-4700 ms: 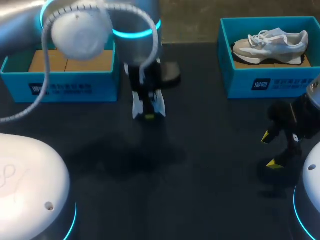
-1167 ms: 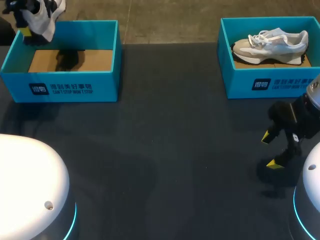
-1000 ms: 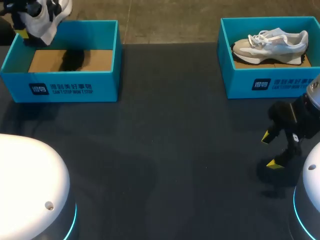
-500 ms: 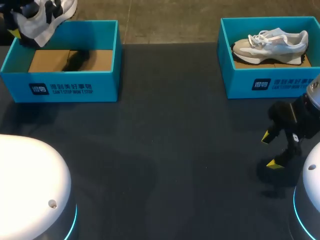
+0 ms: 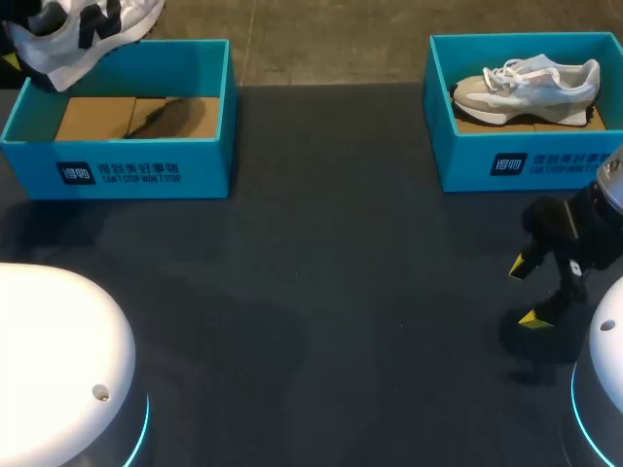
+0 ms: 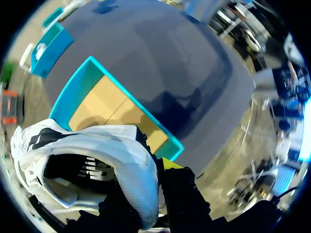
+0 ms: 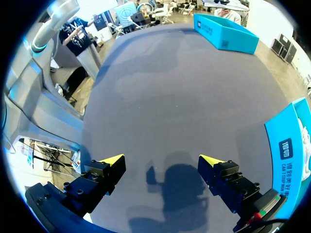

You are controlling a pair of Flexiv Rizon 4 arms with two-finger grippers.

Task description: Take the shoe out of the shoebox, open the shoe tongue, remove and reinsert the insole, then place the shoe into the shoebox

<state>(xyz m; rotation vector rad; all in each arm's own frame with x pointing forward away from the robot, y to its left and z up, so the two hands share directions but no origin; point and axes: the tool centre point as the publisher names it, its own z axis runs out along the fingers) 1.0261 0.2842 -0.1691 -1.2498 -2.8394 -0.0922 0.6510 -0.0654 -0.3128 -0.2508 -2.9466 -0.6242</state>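
Shoe x2, prob.; shoebox x2

We see the table: dark charcoal top, matte, taking up most of the head view, w/ a straight far edge. Light on it is soft & even. Faint broad shadows lie mid-left & near the right side. In the right wrist view the same top reads grey-blue, w/ one darker shadow patch.

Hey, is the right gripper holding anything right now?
No, the right gripper is open, with only bare table between its fingers.
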